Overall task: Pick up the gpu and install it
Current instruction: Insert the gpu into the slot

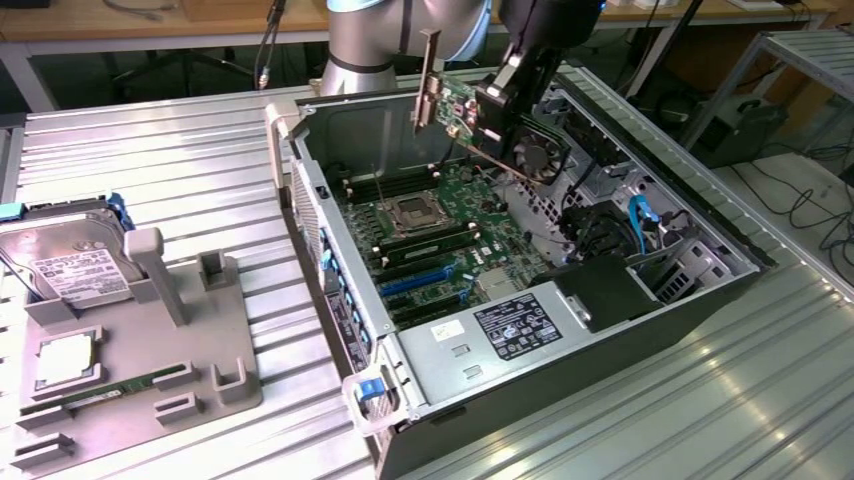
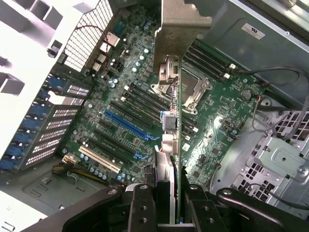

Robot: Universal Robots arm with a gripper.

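The gpu (image 1: 537, 155), a green card with a black round fan and a silver end bracket (image 1: 430, 80), hangs tilted in the air over the open computer case (image 1: 314, 215). My gripper (image 1: 499, 100) is shut on the card's upper edge. In the wrist view the gpu (image 2: 176, 140) appears edge-on between my two black fingers (image 2: 144, 208), with my gripper (image 2: 169, 205) clamped on it and the bracket (image 2: 182, 29) at the far end. Below the card lies the motherboard (image 2: 116, 92) with its blue slot (image 2: 128, 126), and the card stands well clear above it.
The case holds a processor socket (image 1: 407, 212), a blue slot (image 1: 420, 285), a labelled power supply (image 1: 514, 325) and black cables (image 1: 601, 235). On the exterior view's left, a grey fixture (image 1: 187, 340) carries a silver hard drive (image 1: 74, 265) and a narrow green memory stick (image 1: 127, 385).
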